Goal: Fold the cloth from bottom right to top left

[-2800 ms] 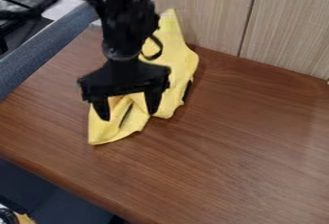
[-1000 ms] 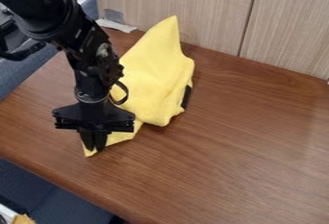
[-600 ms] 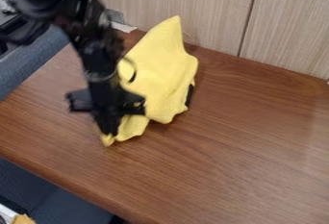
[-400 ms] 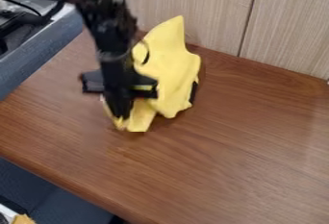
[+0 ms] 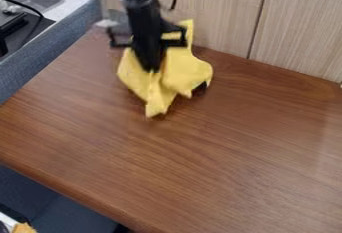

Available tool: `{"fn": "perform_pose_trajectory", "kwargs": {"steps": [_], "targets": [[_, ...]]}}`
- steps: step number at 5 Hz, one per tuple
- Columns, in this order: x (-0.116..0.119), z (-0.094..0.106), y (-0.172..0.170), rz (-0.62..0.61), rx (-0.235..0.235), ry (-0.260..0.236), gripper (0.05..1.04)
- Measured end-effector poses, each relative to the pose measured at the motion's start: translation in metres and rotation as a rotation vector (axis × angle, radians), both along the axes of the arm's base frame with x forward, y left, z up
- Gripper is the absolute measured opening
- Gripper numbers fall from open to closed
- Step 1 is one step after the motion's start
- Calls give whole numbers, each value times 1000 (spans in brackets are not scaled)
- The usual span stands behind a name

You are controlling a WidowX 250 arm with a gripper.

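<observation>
The cloth seems to be clamped in the tool, and the loose folds below it could be bunched by too hard a pull.

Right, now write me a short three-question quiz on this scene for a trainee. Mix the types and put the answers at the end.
1. Fill in the missing word: the gripper has its fingers together on the yellow ______.
2. Pick one. What rises behind the tabletop?
a) a window
b) wood-grained panels
c) a bookshelf
3. True or false: the yellow fabric lies flat and smooth, without a crease.

Key:
1. cloth
2. b
3. False; it is bunched up, with folds running down from the gripper and one corner pointing toward the near edge.
</observation>
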State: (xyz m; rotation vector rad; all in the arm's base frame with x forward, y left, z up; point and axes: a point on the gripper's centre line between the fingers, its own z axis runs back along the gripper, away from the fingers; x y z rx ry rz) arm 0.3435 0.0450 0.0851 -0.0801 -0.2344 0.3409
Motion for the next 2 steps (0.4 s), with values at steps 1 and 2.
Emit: {"fn": "perform_pose_trajectory", "kwargs": {"steps": [1, 2], "targets": [[35, 3, 5, 36, -32, -36, 58], [55, -9, 15, 61, -27, -27, 58]]}}
